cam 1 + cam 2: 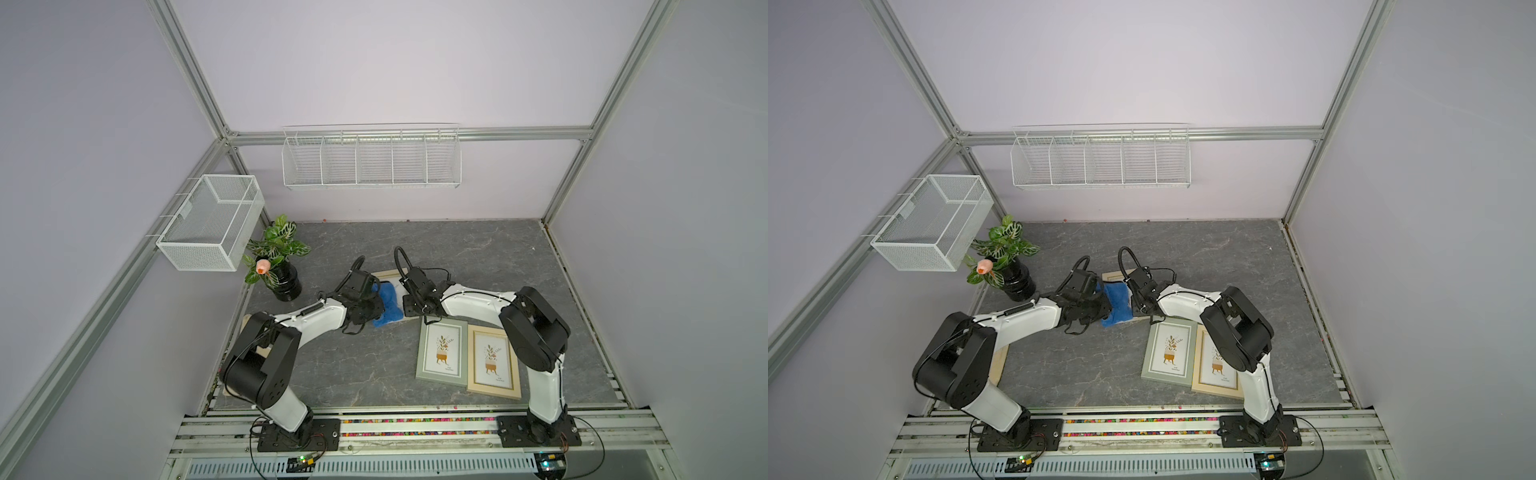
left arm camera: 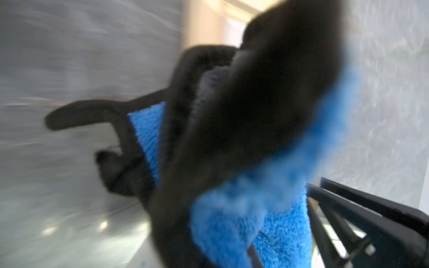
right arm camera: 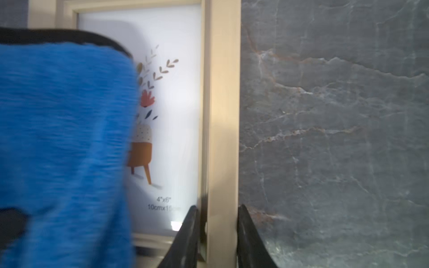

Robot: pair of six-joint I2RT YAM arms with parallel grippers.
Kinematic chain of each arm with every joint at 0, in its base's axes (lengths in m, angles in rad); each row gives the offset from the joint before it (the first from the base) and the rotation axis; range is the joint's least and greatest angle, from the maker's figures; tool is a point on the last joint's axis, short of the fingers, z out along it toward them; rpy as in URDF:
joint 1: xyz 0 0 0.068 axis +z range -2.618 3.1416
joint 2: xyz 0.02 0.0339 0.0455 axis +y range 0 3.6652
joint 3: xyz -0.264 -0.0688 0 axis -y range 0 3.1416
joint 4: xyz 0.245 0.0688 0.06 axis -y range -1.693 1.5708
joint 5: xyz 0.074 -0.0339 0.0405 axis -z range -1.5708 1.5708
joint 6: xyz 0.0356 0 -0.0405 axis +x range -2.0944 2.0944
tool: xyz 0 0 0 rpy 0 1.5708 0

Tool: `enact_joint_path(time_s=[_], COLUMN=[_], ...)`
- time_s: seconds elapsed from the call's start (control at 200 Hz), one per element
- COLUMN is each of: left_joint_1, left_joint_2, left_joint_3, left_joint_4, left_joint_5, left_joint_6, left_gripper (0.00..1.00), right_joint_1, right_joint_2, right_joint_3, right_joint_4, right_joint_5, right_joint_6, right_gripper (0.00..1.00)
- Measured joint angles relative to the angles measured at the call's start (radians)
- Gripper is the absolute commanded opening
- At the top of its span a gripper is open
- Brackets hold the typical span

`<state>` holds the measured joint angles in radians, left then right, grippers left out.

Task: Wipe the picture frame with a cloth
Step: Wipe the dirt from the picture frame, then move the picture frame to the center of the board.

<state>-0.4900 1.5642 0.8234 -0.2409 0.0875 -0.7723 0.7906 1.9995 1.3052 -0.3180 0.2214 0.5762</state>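
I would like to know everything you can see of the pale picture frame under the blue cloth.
The picture frame has a pale, wood-like border around a white print of a plant in an orange pot on legs. It lies face up on the grey marbled table. The blue cloth covers much of its face, and the right tool grips one side rail between its two black fingers.
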Motion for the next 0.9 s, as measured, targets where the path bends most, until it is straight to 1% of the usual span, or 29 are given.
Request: enact_joint_path(time_s=[0.08, 0.125, 0.29, 0.43, 0.61, 0.77, 0.905], left_joint_1=[0.059, 0.076, 0.072, 0.071, 0.071, 0.071, 0.071], left_joint_2=[-0.055, -0.085, -0.228, -0.354, -0.508, -0.623, -0.694], left_joint_3=[-0.043, -0.064, -0.103, -0.114, -0.185, -0.252, -0.288], left_joint_4=[-0.041, -0.057, -0.066, -0.022, 0.027, 0.034, 0.035], left_joint_5=[-0.029, -0.038, -0.034, -0.026, -0.014, -0.014, -0.011], left_joint_6=[0.018, 0.029, 0.072, 0.103, 0.123, 0.124, 0.123], left_gripper=[0.00, 0.00, 0.00, 0.00, 0.00, 0.00, 0.00], right_joint_1=[0.000, 0.000, -0.005, -0.019, -0.049, -0.082, -0.101], right_joint_2=[0.000, 0.000, 0.018, 0.069, 0.178, 0.304, 0.405], right_joint_3=[0.000, 0.002, 0.037, 0.118, 0.289, 0.500, 0.673], right_joint_4=[0.000, -0.003, -0.036, -0.071, -0.129, -0.199, -0.257], right_joint_5=[0.000, 0.000, 0.002, 0.002, 0.000, -0.001, -0.001], right_joint_6=[0.000, 0.000, 0.000, -0.001, -0.008, -0.020, -0.034], right_gripper=[0.07, 0.07, 0.07, 0.07, 0.07, 0.07, 0.09])
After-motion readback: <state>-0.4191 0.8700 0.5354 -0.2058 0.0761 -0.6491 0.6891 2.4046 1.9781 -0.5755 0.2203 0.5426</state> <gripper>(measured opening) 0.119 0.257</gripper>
